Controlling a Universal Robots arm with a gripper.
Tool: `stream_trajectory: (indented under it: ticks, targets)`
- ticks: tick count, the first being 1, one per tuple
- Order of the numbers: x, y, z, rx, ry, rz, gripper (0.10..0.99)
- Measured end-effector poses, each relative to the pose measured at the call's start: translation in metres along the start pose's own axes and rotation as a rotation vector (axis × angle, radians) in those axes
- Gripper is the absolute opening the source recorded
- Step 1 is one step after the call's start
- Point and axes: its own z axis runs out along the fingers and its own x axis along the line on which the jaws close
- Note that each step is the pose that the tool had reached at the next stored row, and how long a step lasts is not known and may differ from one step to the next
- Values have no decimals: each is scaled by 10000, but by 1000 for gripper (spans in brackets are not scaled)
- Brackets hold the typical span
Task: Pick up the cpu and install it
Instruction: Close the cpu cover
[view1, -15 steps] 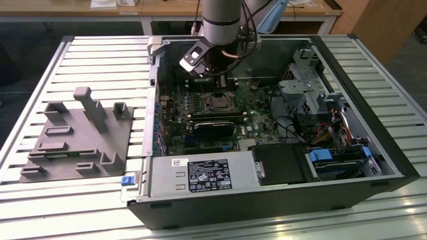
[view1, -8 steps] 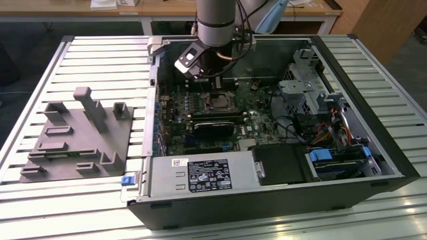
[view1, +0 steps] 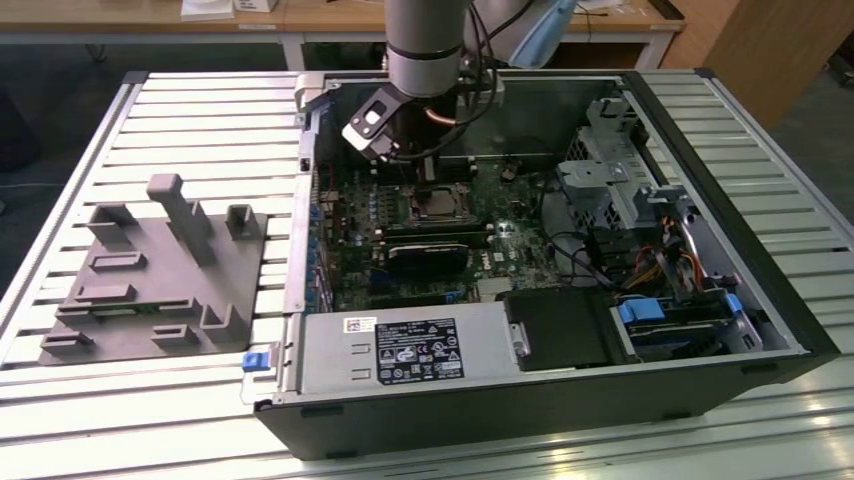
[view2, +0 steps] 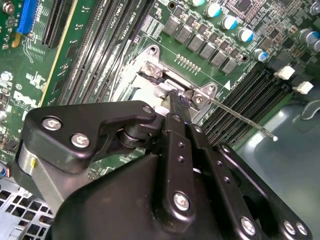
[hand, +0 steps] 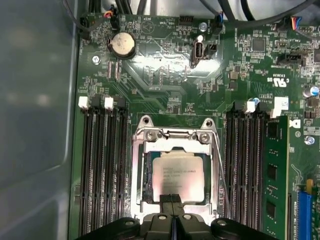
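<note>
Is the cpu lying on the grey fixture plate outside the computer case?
No, in the first wrist view the cpu sits inside the motherboard socket frame.

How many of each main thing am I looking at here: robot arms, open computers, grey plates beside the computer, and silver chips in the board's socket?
Robot arm: 1
Open computer case: 1
Grey fixture plate: 1
cpu, lying in the socket: 1
Total: 4

The cpu (hand: 178, 176) — a flat silver-grey square — lies level in the metal-framed socket (hand: 175, 137) on the green board.
</note>
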Motion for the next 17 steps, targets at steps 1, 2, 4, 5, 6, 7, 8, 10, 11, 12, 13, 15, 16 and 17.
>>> stream_trajectory:
  ticks: [1, 2, 4, 5, 6, 7, 8, 10, 11, 12, 13, 15, 16, 17]
  targets:
    - [0, -1, 8, 0, 0, -1, 106]
    - [0, -1, 18, 0, 0, -1, 106]
    - [1, -2, 38, 0, 0, 0, 106]
    - [1, -2, 45, -1, 1, 0, 106]
    - [0, -3, 47, 0, 0, 0, 106]
    - [0, -3, 47, 1, -2, -1, 106]
    - [0, -3, 48, 1, -2, 0, 106]
    - [1, 8, 49, 1, 0, 0, 106]
    - [1, 16, 49, 0, 1, 0, 106]
    - [0, 25, 50, 0, 0, 0, 106]
    - [0, 34, 50, 0, 1, 1, 106]
    - [0, 54, 51, 0, 1, 1, 106]
    - [0, 67, 52, -1, 1, 0, 106]
    - [1, 81, 52, -1, 2, 0, 106]
